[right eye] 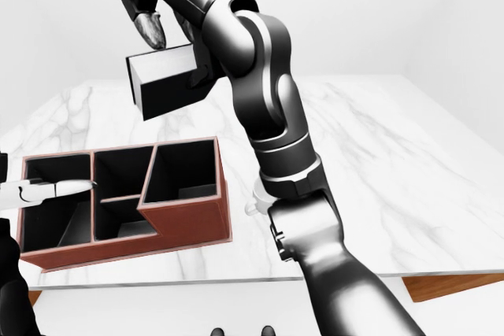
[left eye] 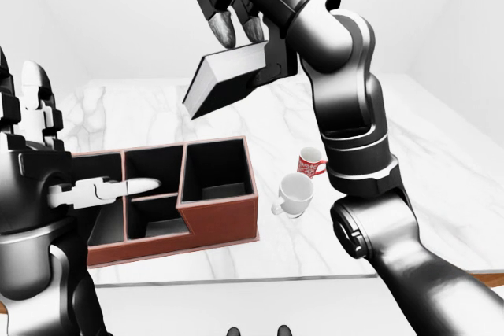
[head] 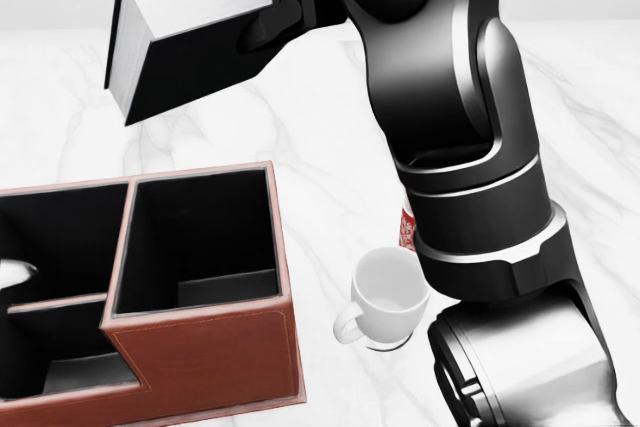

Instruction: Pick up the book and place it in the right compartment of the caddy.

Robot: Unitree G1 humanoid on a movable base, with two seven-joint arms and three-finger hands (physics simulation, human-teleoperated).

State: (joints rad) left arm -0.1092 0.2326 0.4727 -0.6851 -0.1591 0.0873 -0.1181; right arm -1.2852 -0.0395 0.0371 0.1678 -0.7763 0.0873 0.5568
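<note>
My right robot hand (left eye: 236, 25) grips the book (left eye: 228, 78), tilted, high above the caddy (left eye: 216, 218). I should level it, then lower it into the right compartment (head: 195, 237) below my fingers.

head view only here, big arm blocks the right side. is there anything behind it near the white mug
Observer: Yes, a red patterned mug stands just beyond the white mug, apart from it.
Operator: where's the left hand
Observer: The left hand reaches over the caddy, one finger above its left compartments, open.
Operator: how is the book gripped
Observer: The right hand clamps the book from above, fingertips over its upper edge, held in the air above the caddy.
</note>
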